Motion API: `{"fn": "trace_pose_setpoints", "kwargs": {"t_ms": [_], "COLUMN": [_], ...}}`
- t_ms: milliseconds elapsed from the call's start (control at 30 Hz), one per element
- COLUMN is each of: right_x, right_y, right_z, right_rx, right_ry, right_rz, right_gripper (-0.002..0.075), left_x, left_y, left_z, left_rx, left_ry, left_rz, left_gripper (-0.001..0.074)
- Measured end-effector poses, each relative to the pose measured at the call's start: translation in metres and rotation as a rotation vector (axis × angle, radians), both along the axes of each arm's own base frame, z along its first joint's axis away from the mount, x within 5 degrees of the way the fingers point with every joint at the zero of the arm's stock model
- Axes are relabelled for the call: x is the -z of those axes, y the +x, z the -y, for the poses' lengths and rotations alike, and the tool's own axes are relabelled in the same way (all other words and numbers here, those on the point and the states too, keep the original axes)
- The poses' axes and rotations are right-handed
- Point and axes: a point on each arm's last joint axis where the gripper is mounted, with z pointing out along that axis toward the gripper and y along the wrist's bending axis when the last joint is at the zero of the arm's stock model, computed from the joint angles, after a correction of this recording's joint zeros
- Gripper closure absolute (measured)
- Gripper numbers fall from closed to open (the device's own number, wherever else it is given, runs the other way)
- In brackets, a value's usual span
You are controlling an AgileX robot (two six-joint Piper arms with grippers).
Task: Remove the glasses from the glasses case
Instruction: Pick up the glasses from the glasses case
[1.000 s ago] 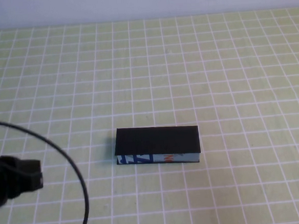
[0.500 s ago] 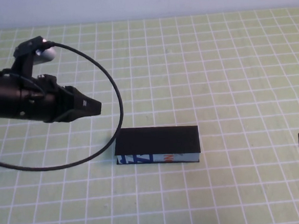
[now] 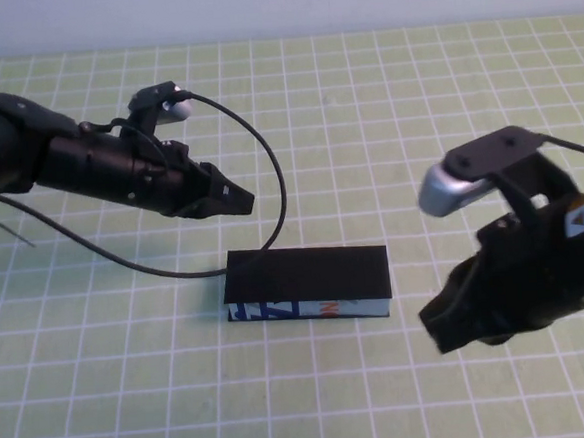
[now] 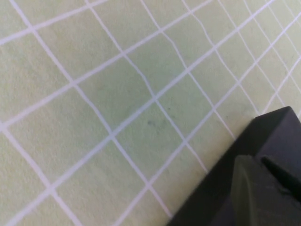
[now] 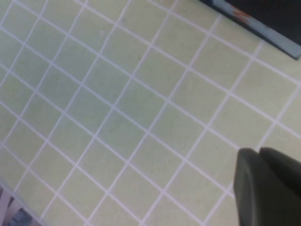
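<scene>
Currently catalogued: 1 glasses case [image 3: 306, 281], lid shut, laid flat near the middle of the green gridded mat [image 3: 385, 112], its printed white side turned toward the robot. The glasses are not seen; they are judged to be inside the shut case.

Left gripper [image 3: 238, 196]: held above the mat, just beyond the case's far left corner, tip aimed toward the case. Its fingers appear pressed together to a point in the high view, with nothing held. A black cable [image 3: 268, 161] is looped from the arm over the case's left corner and back.

Right gripper [image 3: 442, 329]: held to the right of the case, apart from it. Its fingers are closed.

Step in hand, as judged: the approach; the case is untouched and the lid not yet lifted. The next move is judged to call for 1 gripper to steady the box while the other is brought to the lid's free edge and raised against the hinge.

Views compared: in the left wrist view only 1 black corner of the case [image 4: 277, 132] is given, past a dark finger [image 4: 254, 193]. In the right wrist view the printed side [image 5: 254, 23] is shown at the frame edge, which the left wrist view omits. Only the high view gives both arms together.
</scene>
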Motion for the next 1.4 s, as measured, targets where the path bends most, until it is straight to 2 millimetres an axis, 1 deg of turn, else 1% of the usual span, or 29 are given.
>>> {"fn": "trace_pose_setpoints", "kwargs": {"t_ms": [133,233,333,467,567,667,800,967,1100,1200,1400], "right_x": [0.008,0.016,0.025,0.032,0.033,0.031,0.031,0.047,0.065,0.078,0.096], "right_y": [0.002,0.007,0.013,0.023,0.029,0.035,0.043,0.051,0.06,0.068,0.081], "right_z": [-0.034,-0.052,-0.064,-0.072,-0.078,-0.084,-0.091,-0.1,-0.105,-0.108,-0.114], "right_rx": [-0.117,-0.181,-0.221,-0.257,-0.306,-0.349,-0.387,-0.473,-0.531,-0.568,-0.621], "right_ry": [-0.056,-0.111,-0.157,-0.186,-0.203,-0.212,-0.214,-0.26,-0.318,-0.367,-0.428], "right_rz": [0.069,0.133,0.18,0.225,0.259,0.299,0.354,0.384,0.408,0.464,0.551], "right_gripper": [0.0743,0.0743,0.0743,0.074,0.0716,0.0668,0.058,0.0482,0.0407,0.0385,0.0377], "left_x": [0.015,0.026,0.038,0.055,0.062,0.066,0.071,0.071,0.071,0.071,0.071], "left_y": [0.017,0.027,0.032,0.035,0.037,0.037,0.038,0.038,0.038,0.038,0.037], "left_z": [0.007,0.01,0.011,0.01,0.009,0.009,0.009,0.009,0.009,0.009,0.01], "left_rx": [0.037,0.05,0.061,0.05,0.042,0.044,0.045,0.047,0.048,0.05,0.059], "left_ry": [-0.013,-0.02,-0.022,0.002,0.023,0.029,0.032,0.031,0.031,0.03,0.025], "left_rz": [-0.026,-0.047,-0.073,-0.096,-0.096,-0.102,-0.11,-0.111,-0.113,-0.114,-0.12], "left_gripper": [0.0739,0.0739,0.0739,0.0739,0.0739,0.0739,0.0739,0.0739,0.0739,0.0739,0.0739]}}
